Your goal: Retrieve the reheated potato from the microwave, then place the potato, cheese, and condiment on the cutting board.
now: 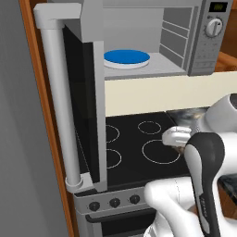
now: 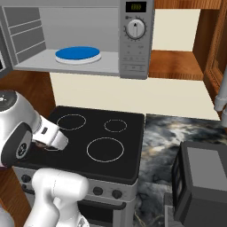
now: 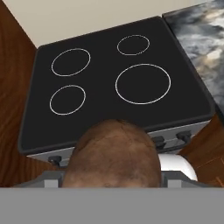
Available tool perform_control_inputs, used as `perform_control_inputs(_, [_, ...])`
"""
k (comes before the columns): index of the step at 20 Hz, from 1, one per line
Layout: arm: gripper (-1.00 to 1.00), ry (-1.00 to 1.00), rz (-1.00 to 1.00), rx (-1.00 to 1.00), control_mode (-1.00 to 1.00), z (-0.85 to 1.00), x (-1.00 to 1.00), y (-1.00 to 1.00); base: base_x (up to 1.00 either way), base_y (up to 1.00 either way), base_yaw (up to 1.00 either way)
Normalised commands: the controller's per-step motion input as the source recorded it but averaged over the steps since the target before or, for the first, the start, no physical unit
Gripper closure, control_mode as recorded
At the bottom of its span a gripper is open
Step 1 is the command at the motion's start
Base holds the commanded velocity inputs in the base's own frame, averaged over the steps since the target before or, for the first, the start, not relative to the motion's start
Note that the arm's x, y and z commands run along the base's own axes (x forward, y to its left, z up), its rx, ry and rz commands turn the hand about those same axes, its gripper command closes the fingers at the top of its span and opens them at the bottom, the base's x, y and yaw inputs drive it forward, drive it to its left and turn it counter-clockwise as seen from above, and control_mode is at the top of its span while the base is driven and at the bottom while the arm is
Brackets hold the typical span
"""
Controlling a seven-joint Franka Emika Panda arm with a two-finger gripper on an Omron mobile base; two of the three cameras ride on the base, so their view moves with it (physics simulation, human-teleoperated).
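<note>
Brown, rough-skinned and close to the lens, the potato [image 3: 114,155] sits between the jaws in your hand view: they stand fairly wide and are closed on it. You are carrying it above the black glass cooktop [image 3: 109,78], with the gripper [image 2: 52,138] over the front left ring in the right base view. The microwave [image 1: 203,41] hangs open above, its door [image 1: 85,106] swung out to the left, and the blue plate [image 1: 126,58] inside is bare, so I judge the retrieval step done and the transport step in hand. The marbled countertop [image 2: 173,133] lies to the right of the stove, beside a dark box-shaped appliance [image 2: 201,181]. The next move calls for you to find the cutting board, most likely by swinging or driving right, and keep the grip firm on that rounded skin
</note>
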Motion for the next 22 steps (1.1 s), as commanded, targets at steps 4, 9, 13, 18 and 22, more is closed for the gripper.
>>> perform_control_inputs(4, [1.00, 0.00, 0.00, 0.00, -1.00, -0.16, 0.28, 0.00, 0.00, 0.00, 0.00])
perform_control_inputs(9, [1.00, 0.00, 0.00, 0.00, 1.00, -0.04, 0.08, 0.00, -0.32, 0.00, 0.00])
perform_control_inputs(13, [1.00, 0.00, 0.00, 0.00, 1.00, 0.00, 0.00, 0.00, -1.00, 0.00, 0.00])
perform_control_inputs(18, [1.00, 0.00, 0.00, 0.00, 1.00, 0.00, 0.00, 0.00, -1.00, 0.00, 0.00])
perform_control_inputs(22, [1.00, 0.00, 0.00, 0.00, 1.00, 0.00, 0.00, 0.00, -0.91, 0.06, -0.11])
